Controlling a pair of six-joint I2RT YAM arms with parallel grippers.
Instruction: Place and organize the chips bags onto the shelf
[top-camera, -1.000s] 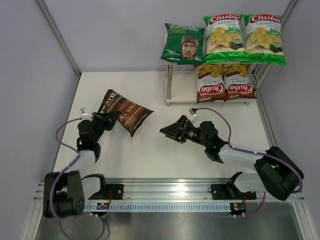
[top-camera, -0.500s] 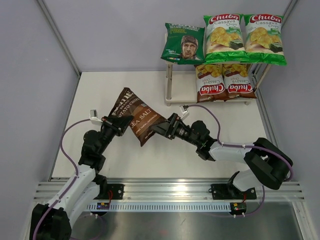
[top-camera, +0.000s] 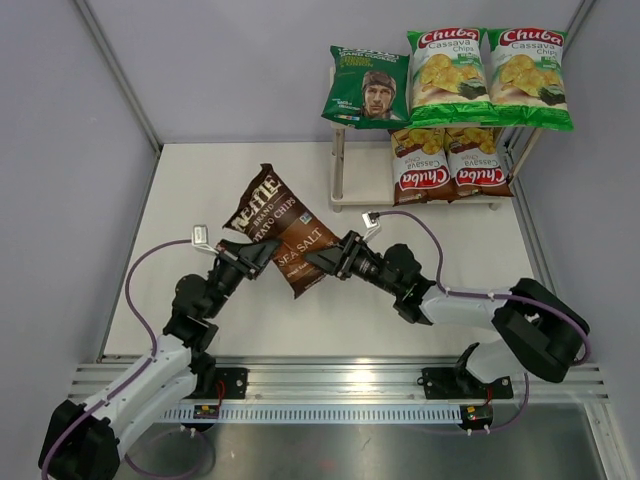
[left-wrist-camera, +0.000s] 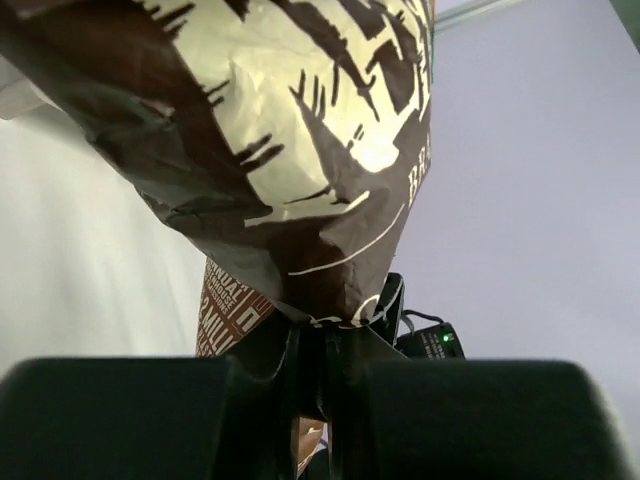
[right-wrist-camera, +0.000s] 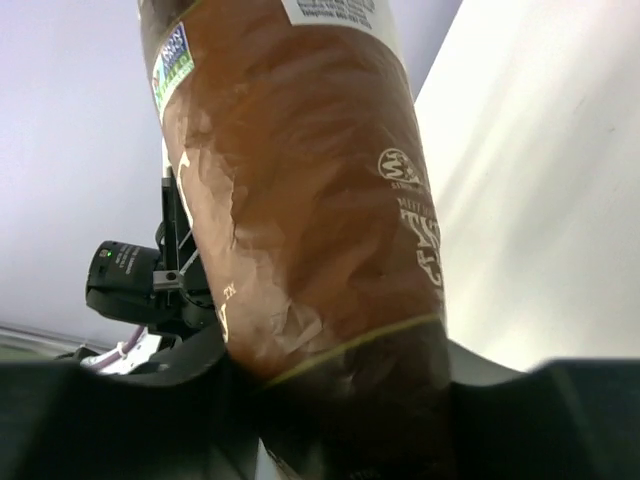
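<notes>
**Sea Salt bag (top-camera: 280, 228) mid-handover above the table (top-camera: 190, 180)**

The bag hangs tilted, well short of the shelf (top-camera: 338, 170). The left gripper (top-camera: 252, 258) pinches its lower edge, jaws nearly closed. The right gripper (top-camera: 322, 262) brackets the opposite bottom corner, probably to carry it on to the slot beside the brown Chuba bags (top-camera: 447, 160). Whether the right jaws actually clamp is unclear; the bag fills both wrist views, hiding the fingertips.
</notes>
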